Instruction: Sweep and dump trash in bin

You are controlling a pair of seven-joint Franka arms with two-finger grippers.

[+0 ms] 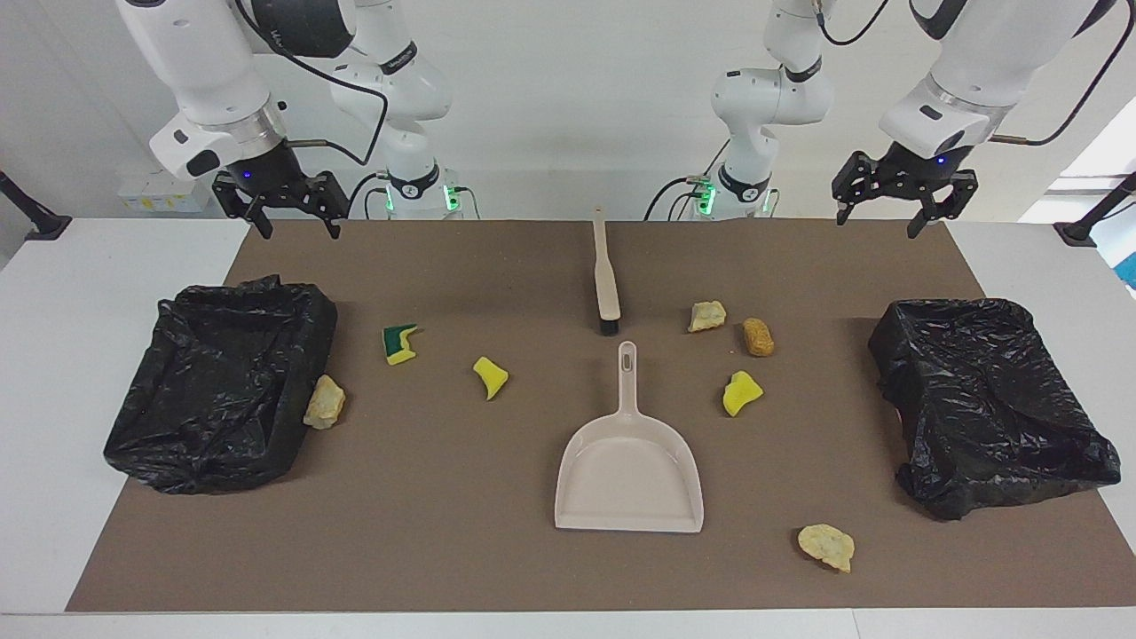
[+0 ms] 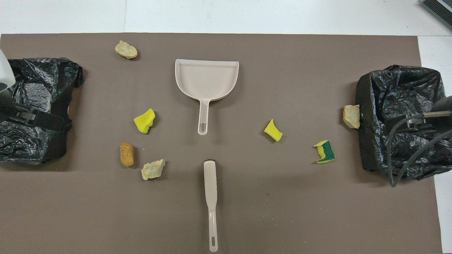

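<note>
Several trash scraps lie on the brown mat: a green-and-yellow sponge (image 1: 399, 343) (image 2: 325, 152), two yellow pieces (image 1: 490, 376) (image 1: 741, 393), a tan lump (image 1: 706, 316), a brown lump (image 1: 758, 336), a pale lump (image 1: 826, 545) near the mat's edge farthest from the robots, and a tan lump (image 1: 325, 402) against the bin at the right arm's end. The beige dustpan (image 1: 630, 470) lies mid-mat with its handle toward the robots. The brush (image 1: 606, 275) lies nearer to the robots. My right gripper (image 1: 297, 229) and left gripper (image 1: 879, 222) hang open and empty, raised over the bins at their own ends of the mat.
Two bins lined with black bags stand on the mat, one at the right arm's end (image 1: 222, 390) and one at the left arm's end (image 1: 985, 399). The white table (image 1: 89, 355) borders the mat.
</note>
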